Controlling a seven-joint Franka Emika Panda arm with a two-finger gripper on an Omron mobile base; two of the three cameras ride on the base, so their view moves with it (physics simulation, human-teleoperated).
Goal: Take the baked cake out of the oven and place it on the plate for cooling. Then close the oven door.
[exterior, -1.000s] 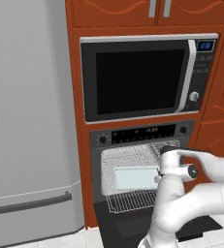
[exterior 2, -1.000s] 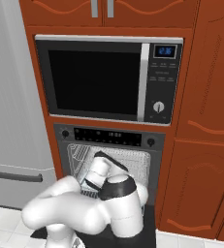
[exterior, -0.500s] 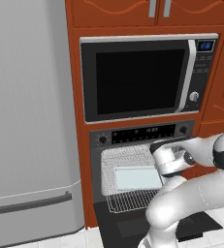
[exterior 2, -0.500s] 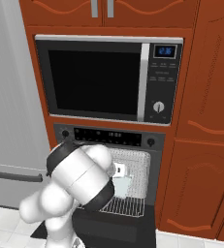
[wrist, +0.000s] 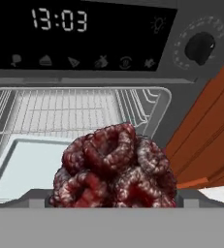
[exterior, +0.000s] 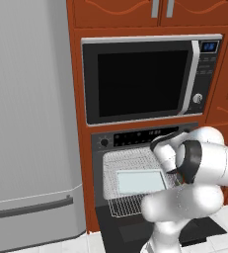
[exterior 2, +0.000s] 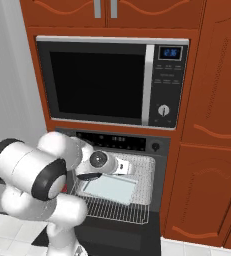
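Note:
The baked cake (wrist: 114, 167), a lumpy dark reddish-brown mass, sits close up at the bottom of the hand view, in front of the oven (wrist: 108, 53) opening and hiding the fingertips. My gripper (exterior 2: 121, 167) hovers before the oven's (exterior 2: 112, 140) pale cavity, its jaws spread wide around the cake. The oven door (exterior: 135, 227) lies folded down, open, below a pulled-out wire rack (exterior: 128, 205). The plate is out of view.
A pale tray (exterior: 140, 180) rests inside the oven. The silver-trimmed microwave (exterior: 140, 79) is above. A grey fridge (exterior: 26, 123) stands to the left and wooden cabinets (exterior 2: 212, 150) to the right. My own elbow (exterior 2: 32, 172) bulks low at the left.
The arm has swung around: its elbow moved out to the left in the right base view, and the hand now points at the oven front. The jaws kept their width.

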